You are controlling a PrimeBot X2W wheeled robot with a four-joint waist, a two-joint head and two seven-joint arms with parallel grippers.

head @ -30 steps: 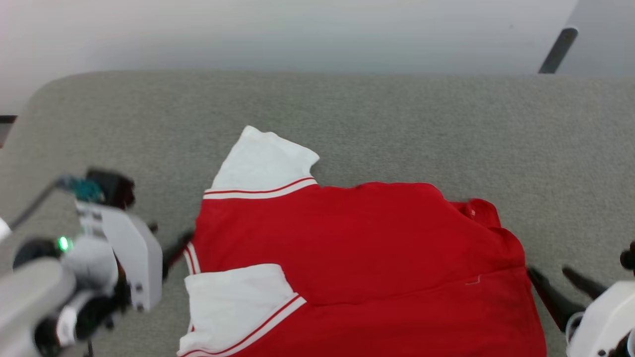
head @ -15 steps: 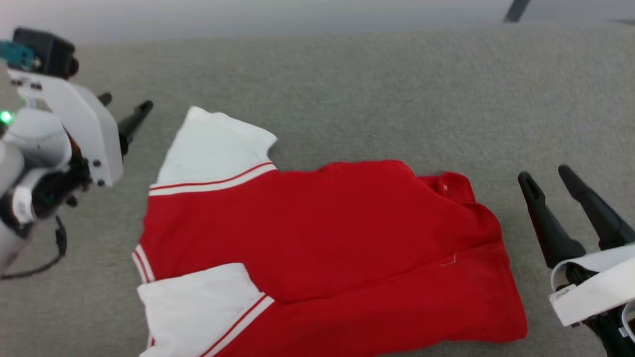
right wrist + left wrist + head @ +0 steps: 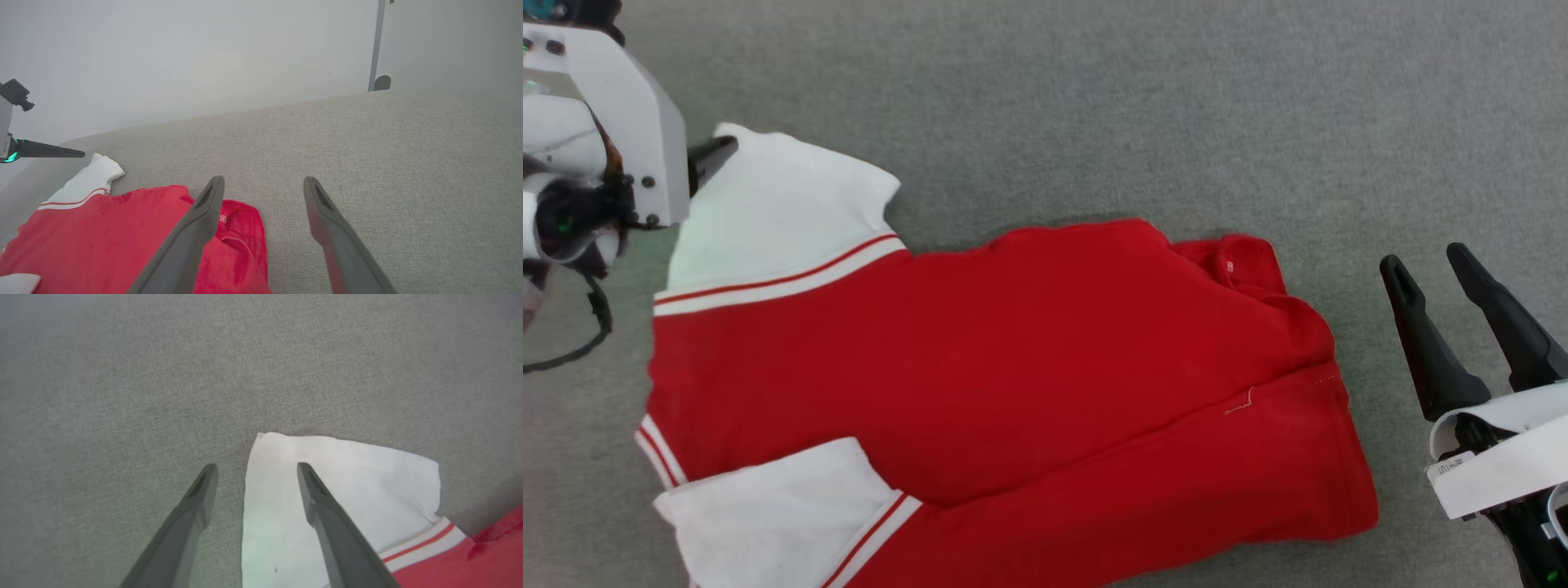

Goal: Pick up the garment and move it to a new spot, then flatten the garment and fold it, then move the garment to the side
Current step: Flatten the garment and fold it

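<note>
The garment (image 3: 1013, 359) lies spread on a grey upholstered surface (image 3: 1143, 106), red body in the middle and two white sleeves with red-white trim at its left end. My left gripper (image 3: 715, 153) is open at the tip of the far sleeve (image 3: 776, 204). In the left wrist view this left gripper (image 3: 257, 468) straddles the sleeve's edge, one finger above the white sleeve (image 3: 359, 486) and the other above bare fabric. My right gripper (image 3: 1425, 260) stands open beside the garment's right end, holding nothing. In the right wrist view the right gripper (image 3: 264, 179) points past the red cloth (image 3: 102, 237).
A pale wall (image 3: 184, 53) rises behind the grey surface, with a metal post (image 3: 376, 45) at the far right. In the right wrist view my left gripper (image 3: 49, 153) hovers over the far sleeve. Bare grey fabric lies beyond and to the right of the garment.
The head camera has tipped down, shifting the whole picture. My left gripper has moved from the garment's near left edge to the far sleeve's tip. The right gripper has come further into view.
</note>
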